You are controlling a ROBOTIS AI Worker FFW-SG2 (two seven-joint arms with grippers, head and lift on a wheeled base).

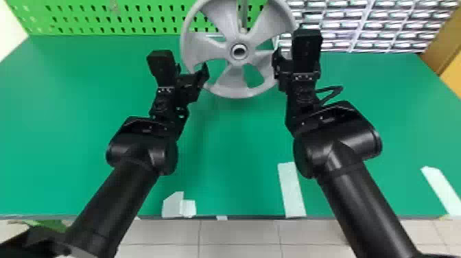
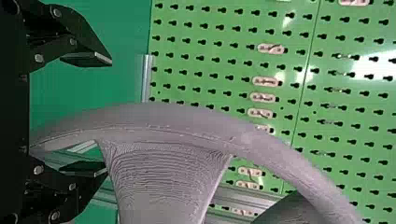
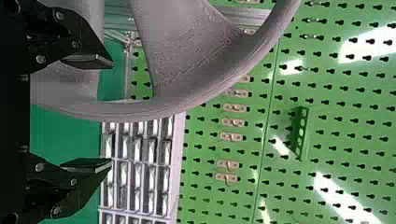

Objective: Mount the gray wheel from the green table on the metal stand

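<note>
The gray wheel [image 1: 223,82] is upright at the far middle, its face toward me, with a post of the metal stand [image 1: 242,15] behind its upper part. How its hub sits on the stand, I cannot tell. My left gripper [image 1: 197,75] is at its lower left rim, my right gripper [image 1: 282,67] at its right rim. In the left wrist view the wheel's rim [image 2: 168,116] passes between the parted fingers of the left gripper [image 2: 110,114]. Likewise, in the right wrist view the rim [image 3: 140,111] lies between the spread fingers of the right gripper [image 3: 112,114], closer to one finger.
Beneath both arms spreads the green table [image 1: 233,137], with pale tape strips [image 1: 291,190] near its front edge. A green pegboard [image 1: 103,19] rises behind the table. Racks of small bins [image 1: 370,25] stand at the back right.
</note>
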